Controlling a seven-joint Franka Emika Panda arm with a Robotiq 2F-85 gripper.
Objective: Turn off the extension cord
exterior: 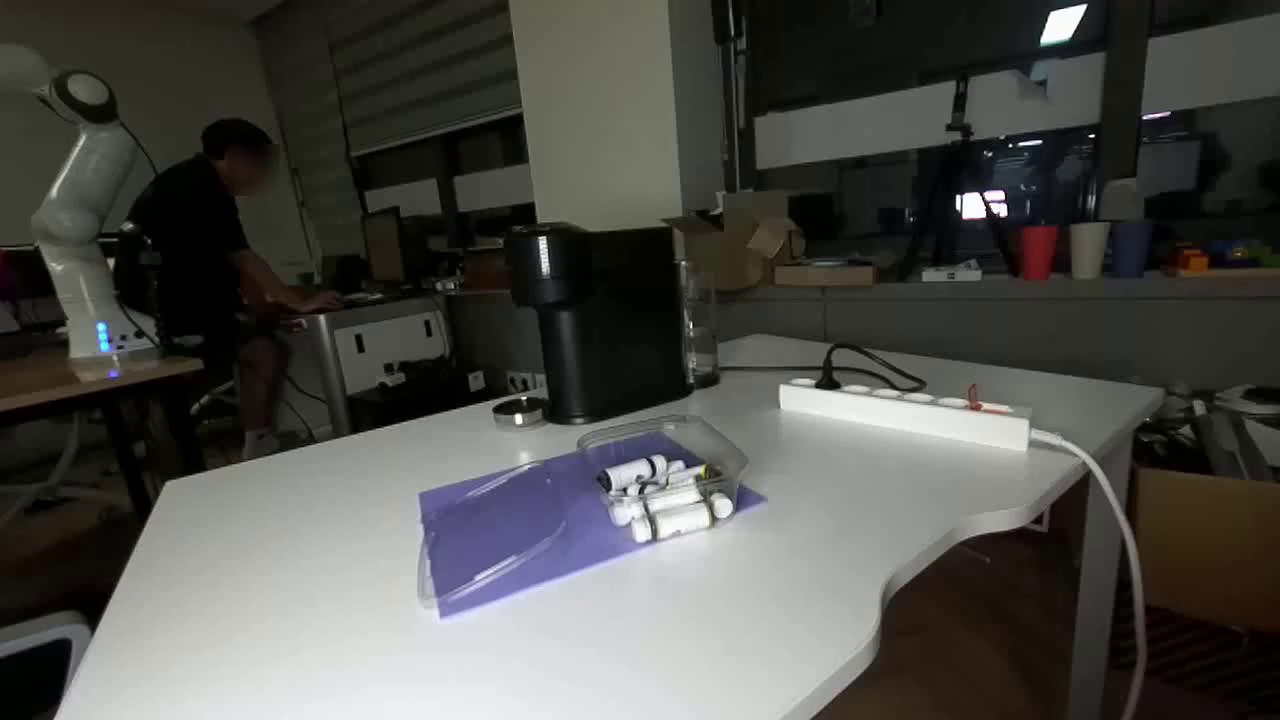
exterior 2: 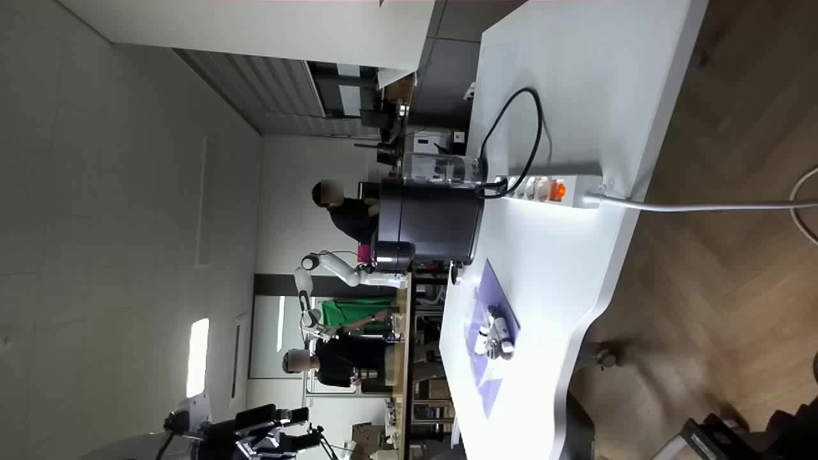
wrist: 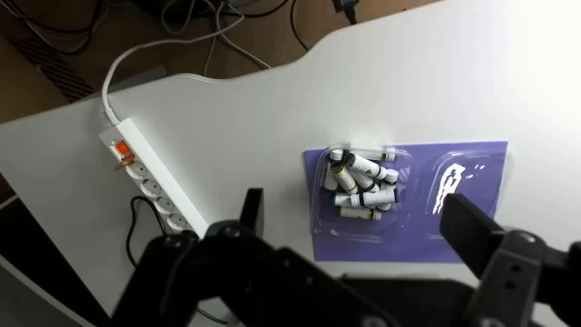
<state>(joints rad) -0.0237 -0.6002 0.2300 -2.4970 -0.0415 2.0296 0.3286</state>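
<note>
Your gripper (wrist: 353, 209) is spread wide above the white table (wrist: 254, 122). The white power strip (wrist: 164, 178) lies on it, one end near the edge, where its white cable (wrist: 105, 91) hangs over. You have bare table between the strip and the purple sheet (wrist: 386, 253). In both exterior views, the black coffee machine (exterior: 630, 310) stands near the strip's other end. In the wrist view, your gripper hides that end and part of the black plug (wrist: 189, 235). You can't tell which way the orange switch (wrist: 122, 147) is tipped.
</note>
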